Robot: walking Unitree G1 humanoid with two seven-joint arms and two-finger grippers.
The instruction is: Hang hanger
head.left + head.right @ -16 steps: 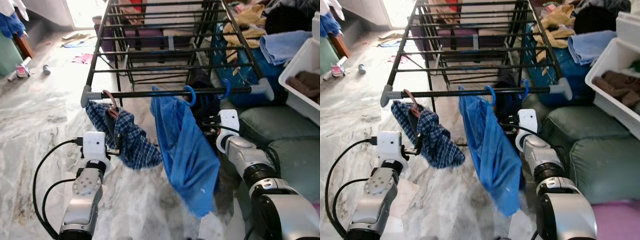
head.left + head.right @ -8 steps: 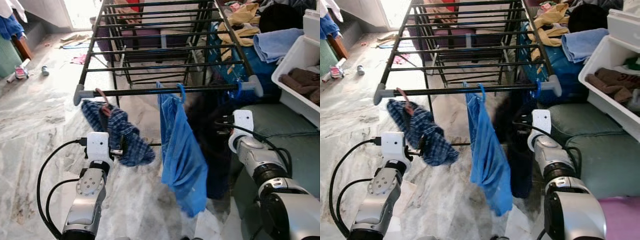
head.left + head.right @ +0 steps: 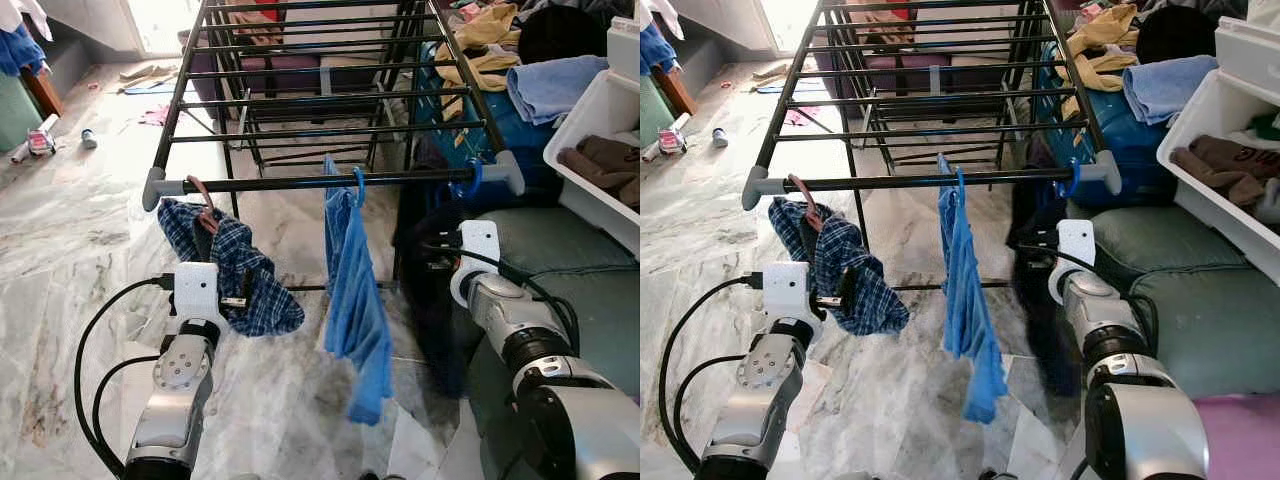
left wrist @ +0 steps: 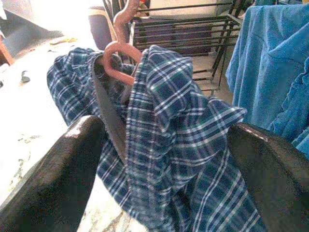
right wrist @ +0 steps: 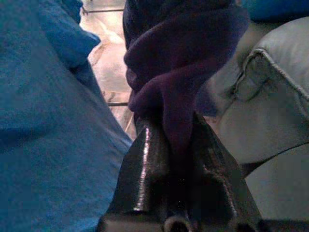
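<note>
A dark garment hides the right gripper's fingertips; its hanger's blue hook shows on the front bar.

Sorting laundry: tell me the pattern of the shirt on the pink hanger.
Blue-and-white plaid shirt on the pink hanger; clearest in the left wrist view.

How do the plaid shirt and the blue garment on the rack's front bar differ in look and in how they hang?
The plaid shirt is dark blue checked and bunched in a clump; the blue garment is plain and drapes long and narrow. The plaid shirt's hanger is pinkish; the blue garment's hook is blue. The left gripper has its fingers spread around the plaid shirt, apart from the blue garment. Both hang from the front bar.
</note>
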